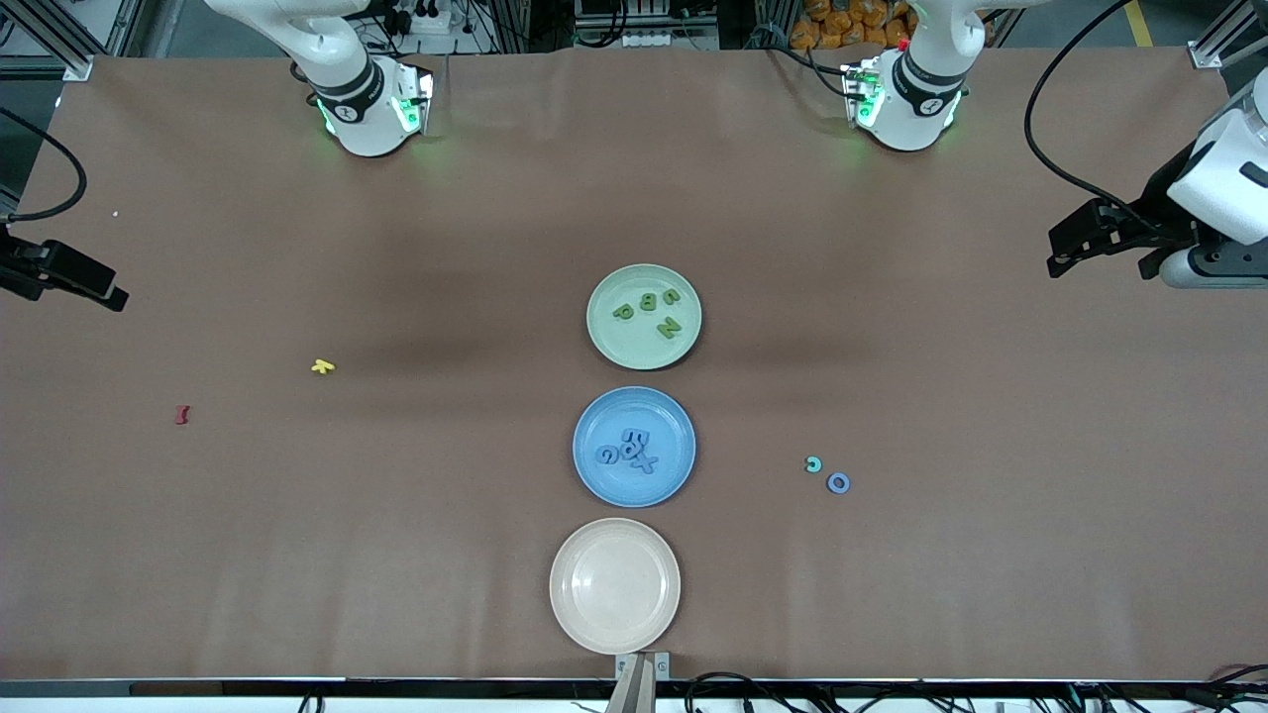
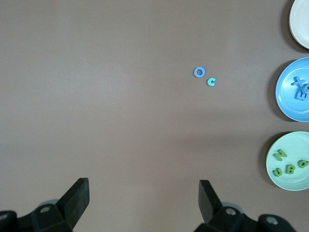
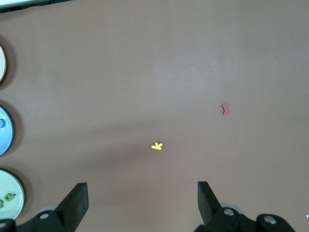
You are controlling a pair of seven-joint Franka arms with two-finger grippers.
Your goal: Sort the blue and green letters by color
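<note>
Several olive green letters (image 1: 649, 310) lie on the pale green plate (image 1: 614, 342) at mid-table. Several blue letters (image 1: 631, 449) lie on the blue plate (image 1: 674, 470), nearer the front camera. A loose blue ring-shaped letter (image 1: 838, 482) (image 2: 199, 72) and a teal c-shaped letter (image 1: 813, 463) (image 2: 211, 81) lie side by side on the table toward the left arm's end. My left gripper (image 1: 1095, 253) (image 2: 143, 191) hangs open and empty over bare table at that end. My right gripper (image 1: 59, 277) (image 3: 141, 193) hangs open and empty over the right arm's end.
An empty beige plate (image 1: 614, 584) sits nearest the front camera, in line with the other two plates. A tiny yellow letter (image 1: 322, 366) (image 3: 157, 146) and a tiny red letter (image 1: 181, 414) (image 3: 225, 108) lie toward the right arm's end. Brown paper covers the table.
</note>
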